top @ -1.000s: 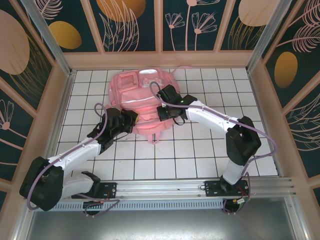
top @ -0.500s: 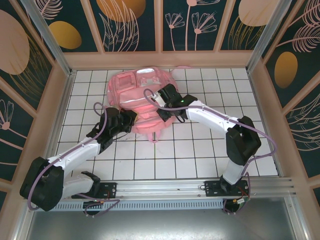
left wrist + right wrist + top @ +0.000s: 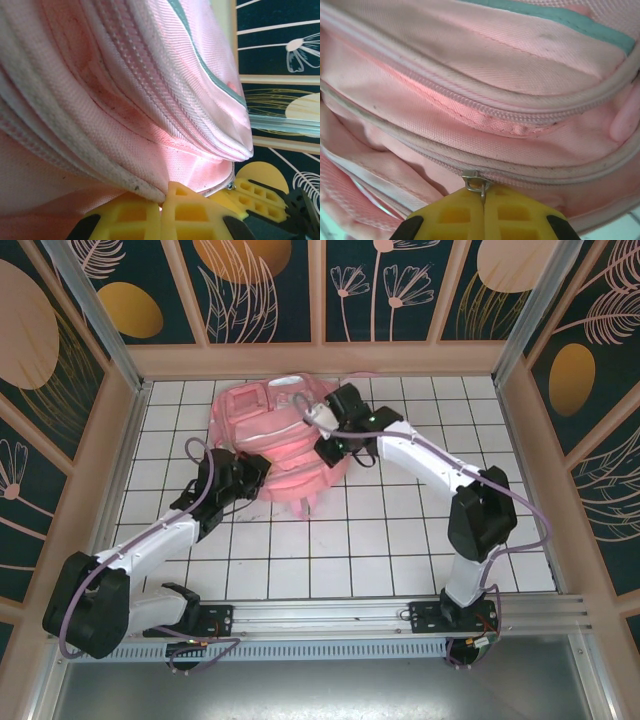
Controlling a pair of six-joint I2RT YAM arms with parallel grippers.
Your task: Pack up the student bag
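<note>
Right fingers (image 3: 454,218) on zipper pull (image 3: 476,181); left fingers (image 3: 127,220) on student bag (image 3: 262,422)

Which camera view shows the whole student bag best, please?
The top external view: the student bag lies on the tiled table with its shape and pockets visible. The left wrist view gives a close fold of its pink fabric and zipper tracks; the right wrist view, zipper seams and a metal pull pinched by the fingers.
</note>
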